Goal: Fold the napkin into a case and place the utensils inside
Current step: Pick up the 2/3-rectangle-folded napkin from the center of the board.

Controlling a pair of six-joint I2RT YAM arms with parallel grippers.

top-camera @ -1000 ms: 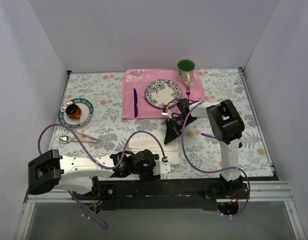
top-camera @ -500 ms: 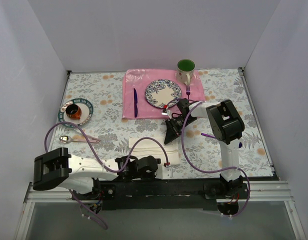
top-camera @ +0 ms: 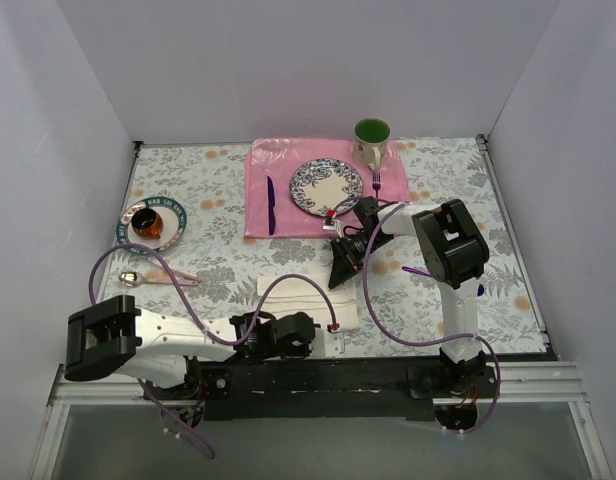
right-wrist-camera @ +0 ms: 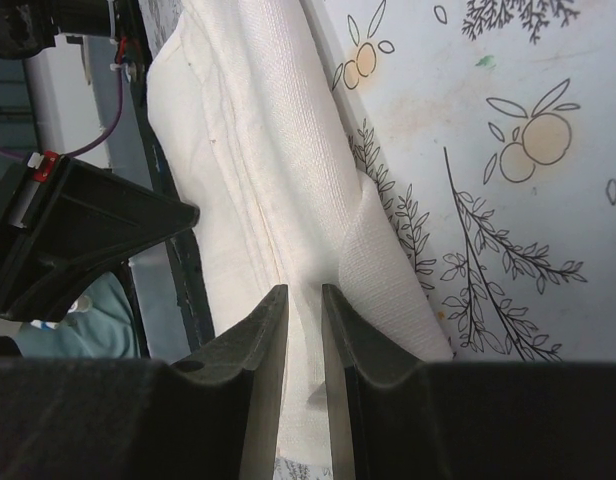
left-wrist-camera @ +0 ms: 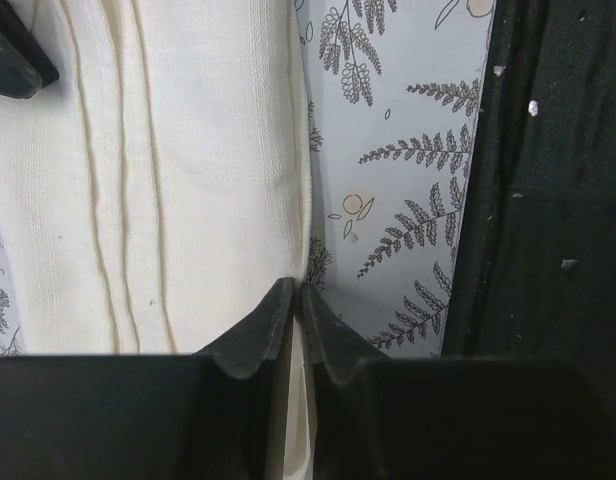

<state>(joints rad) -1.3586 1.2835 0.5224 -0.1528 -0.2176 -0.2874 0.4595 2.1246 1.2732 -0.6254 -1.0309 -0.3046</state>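
Floral table cover (top-camera: 218,200), white booth walls (top-camera: 288,70); left claw (left-wrist-camera: 299,290), right claw (right-wrist-camera: 304,295) each clenched on cream napkin (left-wrist-camera: 188,150).

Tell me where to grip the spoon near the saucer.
Probably the slim handle, midway, coming from straight above and closing across it. The spoon lies flat on the table with its handle running right, and the rounded bowl would likely slip.

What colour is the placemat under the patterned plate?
Pink; the placemat shows best in the top external view.
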